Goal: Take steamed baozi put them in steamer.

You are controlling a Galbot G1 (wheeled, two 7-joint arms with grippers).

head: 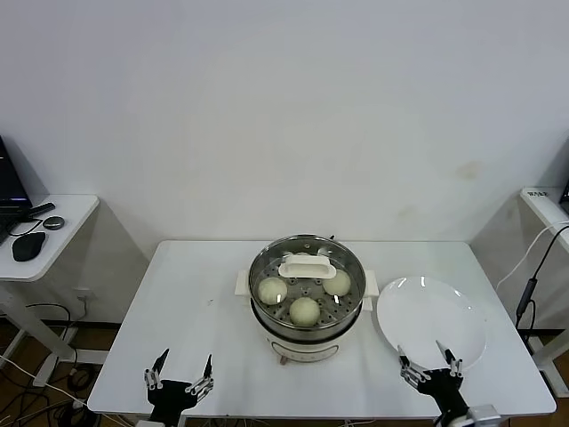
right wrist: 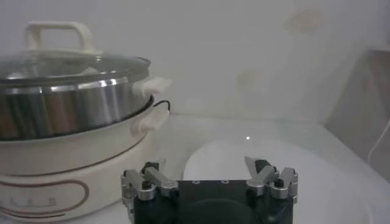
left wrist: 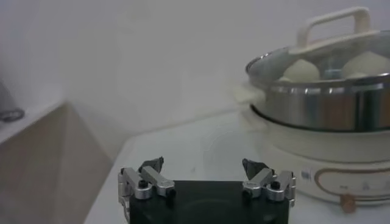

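The steamer [head: 258, 307], a steel pot on a white base, stands mid-table with its glass lid [head: 305, 268] on. Through the glass I see three cream baozi [head: 271, 290] [head: 304, 310] [head: 337, 283] on the perforated tray; the lid's white handle hides the tray's back part. My left gripper [head: 185, 358] is open and empty at the table's front edge, left of the pot. My right gripper [head: 423, 356] is open and empty over the near rim of the plate. In the left wrist view, the left gripper [left wrist: 203, 164] points left of the steamer [left wrist: 323, 109]. In the right wrist view, the right gripper [right wrist: 204, 163] sits beside the steamer [right wrist: 67, 103].
A bare white plate [head: 444, 302] lies right of the pot, also seen in the right wrist view as the plate [right wrist: 292, 164]. A side desk [head: 62, 218] with a mouse stands far left. The pot's cord [right wrist: 159, 103] runs behind it.
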